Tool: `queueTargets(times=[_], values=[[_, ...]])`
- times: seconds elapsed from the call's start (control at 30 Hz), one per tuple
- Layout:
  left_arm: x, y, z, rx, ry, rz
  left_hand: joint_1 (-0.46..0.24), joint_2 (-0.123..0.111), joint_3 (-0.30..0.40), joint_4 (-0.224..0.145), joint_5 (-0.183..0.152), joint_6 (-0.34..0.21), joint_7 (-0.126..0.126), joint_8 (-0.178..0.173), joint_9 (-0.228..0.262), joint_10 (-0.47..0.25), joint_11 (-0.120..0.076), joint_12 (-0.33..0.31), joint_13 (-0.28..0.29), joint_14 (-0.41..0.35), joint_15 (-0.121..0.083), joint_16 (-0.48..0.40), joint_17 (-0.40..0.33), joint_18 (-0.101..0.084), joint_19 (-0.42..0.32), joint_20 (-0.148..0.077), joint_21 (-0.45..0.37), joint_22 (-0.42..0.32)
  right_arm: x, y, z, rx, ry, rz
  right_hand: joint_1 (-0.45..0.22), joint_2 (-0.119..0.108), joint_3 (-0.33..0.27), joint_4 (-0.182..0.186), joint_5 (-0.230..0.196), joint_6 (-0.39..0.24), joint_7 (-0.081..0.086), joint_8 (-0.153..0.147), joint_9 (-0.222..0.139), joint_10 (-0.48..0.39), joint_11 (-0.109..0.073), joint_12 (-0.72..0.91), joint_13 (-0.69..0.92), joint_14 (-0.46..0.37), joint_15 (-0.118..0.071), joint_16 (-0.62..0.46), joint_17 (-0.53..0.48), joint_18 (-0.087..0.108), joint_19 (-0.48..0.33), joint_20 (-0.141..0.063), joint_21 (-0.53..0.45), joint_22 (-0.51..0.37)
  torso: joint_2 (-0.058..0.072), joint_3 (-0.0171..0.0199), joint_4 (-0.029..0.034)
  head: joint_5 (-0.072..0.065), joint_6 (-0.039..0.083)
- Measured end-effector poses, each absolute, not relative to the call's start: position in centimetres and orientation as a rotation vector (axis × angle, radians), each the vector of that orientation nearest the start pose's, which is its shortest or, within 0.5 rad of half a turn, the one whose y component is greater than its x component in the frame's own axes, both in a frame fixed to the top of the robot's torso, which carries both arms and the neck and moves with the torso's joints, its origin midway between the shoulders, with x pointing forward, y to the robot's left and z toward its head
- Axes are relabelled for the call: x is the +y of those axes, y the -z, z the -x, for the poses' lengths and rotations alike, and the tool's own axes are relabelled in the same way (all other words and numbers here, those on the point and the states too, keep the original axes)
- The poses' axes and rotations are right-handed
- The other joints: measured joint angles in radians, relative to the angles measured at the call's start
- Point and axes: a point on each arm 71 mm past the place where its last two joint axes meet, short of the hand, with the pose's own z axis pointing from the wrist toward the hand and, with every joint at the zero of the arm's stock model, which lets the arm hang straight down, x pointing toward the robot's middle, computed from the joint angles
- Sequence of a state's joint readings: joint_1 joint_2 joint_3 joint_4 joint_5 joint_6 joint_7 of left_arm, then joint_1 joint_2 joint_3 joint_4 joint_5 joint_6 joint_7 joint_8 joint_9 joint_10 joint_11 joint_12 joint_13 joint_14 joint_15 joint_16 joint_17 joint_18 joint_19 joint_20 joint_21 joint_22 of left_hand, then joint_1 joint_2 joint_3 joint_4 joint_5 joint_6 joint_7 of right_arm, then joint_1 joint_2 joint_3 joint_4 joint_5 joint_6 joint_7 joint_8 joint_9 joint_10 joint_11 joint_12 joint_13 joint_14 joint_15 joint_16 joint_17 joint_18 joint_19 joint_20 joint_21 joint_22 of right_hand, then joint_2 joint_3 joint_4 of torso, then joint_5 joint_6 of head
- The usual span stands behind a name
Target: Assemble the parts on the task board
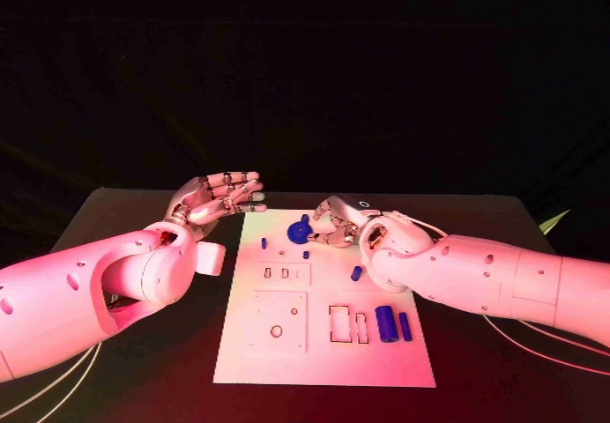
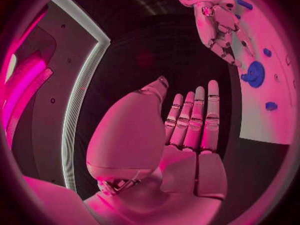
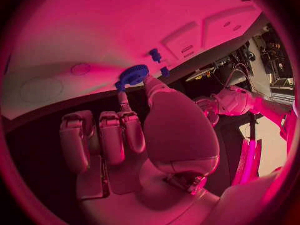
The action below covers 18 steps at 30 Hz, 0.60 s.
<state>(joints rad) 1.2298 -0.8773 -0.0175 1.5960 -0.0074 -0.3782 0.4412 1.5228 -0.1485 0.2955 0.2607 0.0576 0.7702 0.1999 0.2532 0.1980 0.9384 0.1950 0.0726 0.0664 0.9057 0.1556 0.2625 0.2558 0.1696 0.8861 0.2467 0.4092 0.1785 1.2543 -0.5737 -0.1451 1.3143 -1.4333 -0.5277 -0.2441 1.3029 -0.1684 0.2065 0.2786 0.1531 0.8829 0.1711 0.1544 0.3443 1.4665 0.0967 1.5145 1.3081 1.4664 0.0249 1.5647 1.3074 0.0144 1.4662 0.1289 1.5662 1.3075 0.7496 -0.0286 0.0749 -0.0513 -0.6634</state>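
Task board [image 1: 324, 352]: smooth, matt white plate, apparently plastic, on a dull black tabletop [image 1: 127, 220]. Gear [image 1: 300, 233] and cylinder [image 1: 386, 323]: smooth blue plastic. Arm shells [image 1: 509, 278]: glossy moulded plastic; fingers [image 2: 194, 120]: metallic with a satin sheen.

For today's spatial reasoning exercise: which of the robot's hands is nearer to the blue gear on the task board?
Right. The right hand hovers close to the blue gear; the left hand hovers open beyond the task board's left edge.

A black table [image 1: 140, 211] sits against a dark backdrop.
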Motion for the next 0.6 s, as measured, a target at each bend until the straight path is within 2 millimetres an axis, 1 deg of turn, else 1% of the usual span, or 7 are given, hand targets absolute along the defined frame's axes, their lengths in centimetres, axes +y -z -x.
queueTargets(times=[0.13,0.23,0.3,0.4,0.47,0.6], values=[[21.0,14.7,-48.5,1.314,1.569,1.059,0.000,0.000,0.000,0.000,0.000,0.000,0.000,0.000,0.000,0.000,0.000,0.000,0.000,0.000,0.000,0.000,0.000,0.000,0.000,0.000,0.004,0.000,-15.0,17.8,-51.7,1.498,-0.614,0.017,0.000,0.000,0.001,-0.001,0.000,0.000,0.000,0.000,0.000,0.000,0.000,0.000,0.000,0.000,0.000,0.000,0.000,0.000,0.000,0.000,0.000,0.000,-0.002,0.0013,-0.0036,0.001,0.005],[21.1,14.7,-48.6,1.313,1.566,1.059,0.000,0.000,0.000,0.000,0.000,0.000,0.000,0.000,0.000,0.000,0.000,0.000,0.000,0.000,0.000,0.000,0.000,0.000,0.000,0.000,0.004,0.000,-16.9,16.5,-51.7,1.477,-0.626,-0.022,0.011,-0.011,0.008,-0.008,0.000,0.000,0.000,0.000,0.000,0.000,0.000,0.000,0.000,0.000,0.000,0.000,0.000,0.000,0.000,0.000,0.000,0.000,-0.004,0.0031,-0.0064,0.001,0.009],[21.1,14.8,-48.6,1.312,1.565,1.060,0.000,0.000,0.000,0.000,0.000,0.000,0.000,0.000,0.000,0.000,0.000,0.000,0.000,0.000,0.000,0.000,0.000,0.000,0.000,0.000,0.004,0.000,-18.3,16.0,-51.6,1.477,-0.630,-0.050,0.031,-0.011,0.017,-0.017,0.000,0.006,-0.001,0.000,0.000,0.000,0.000,0.000,0.000,0.000,0.000,0.000,0.000,0.000,0.000,0.000,0.000,0.000,-0.005,0.0043,-0.0084,0.001,0.012],[21.2,14.8,-48.7,1.311,1.563,1.060,0.000,0.000,0.000,0.000,0.000,0.000,0.000,0.000,0.000,0.000,0.000,0.000,0.000,0.000,0.000,0.000,0.001,0.000,0.000,0.000,0.004,0.000,-21.0,15.5,-51.7,1.486,-0.625,-0.100,0.078,-0.012,0.047,-0.047,0.000,0.012,-0.001,0.000,-0.001,0.000,0.000,-0.005,0.000,-0.002,-0.002,0.000,0.000,0.000,0.000,0.000,0.000,0.000,-0.006,0.0058,-0.0125,0.001,0.016],[21.2,14.8,-48.7,1.310,1.563,1.060,0.000,0.000,0.000,0.000,0.000,0.000,0.000,0.000,0.000,0.000,0.000,0.000,0.000,0.000,0.000,0.000,0.001,0.000,0.000,0.000,0.004,0.000,-22.5,15.5,-51.7,1.498,-0.623,-0.129,0.094,-0.018,0.062,-0.062,0.000,0.016,0.002,0.000,-0.002,0.000,0.000,-0.012,0.000,-0.004,-0.004,0.000,0.000,0.000,0.000,0.000,0.000,0.000,-0.007,0.0072,-0.0154,0.000,0.018],[21.2,14.8,-48.7,1.310,1.563,1.060,0.000,0.000,-0.003,-0.003,0.000,0.000,0.000,0.000,0.000,0.000,0.000,0.000,0.000,0.000,0.000,0.000,0.002,0.000,0.000,0.000,0.004,0.000,-25.3,15.6,-51.7,1.534,-0.625,-0.170,0.114,-0.030,0.083,-0.083,0.000,0.016,0.002,0.000,-0.004,0.000,0.000,-0.022,0.000,-0.004,-0.004,0.000,0.000,0.000,0.000,0.000,0.000,0.000,-0.009,0.0101,-0.0197,-0.002,0.019]])
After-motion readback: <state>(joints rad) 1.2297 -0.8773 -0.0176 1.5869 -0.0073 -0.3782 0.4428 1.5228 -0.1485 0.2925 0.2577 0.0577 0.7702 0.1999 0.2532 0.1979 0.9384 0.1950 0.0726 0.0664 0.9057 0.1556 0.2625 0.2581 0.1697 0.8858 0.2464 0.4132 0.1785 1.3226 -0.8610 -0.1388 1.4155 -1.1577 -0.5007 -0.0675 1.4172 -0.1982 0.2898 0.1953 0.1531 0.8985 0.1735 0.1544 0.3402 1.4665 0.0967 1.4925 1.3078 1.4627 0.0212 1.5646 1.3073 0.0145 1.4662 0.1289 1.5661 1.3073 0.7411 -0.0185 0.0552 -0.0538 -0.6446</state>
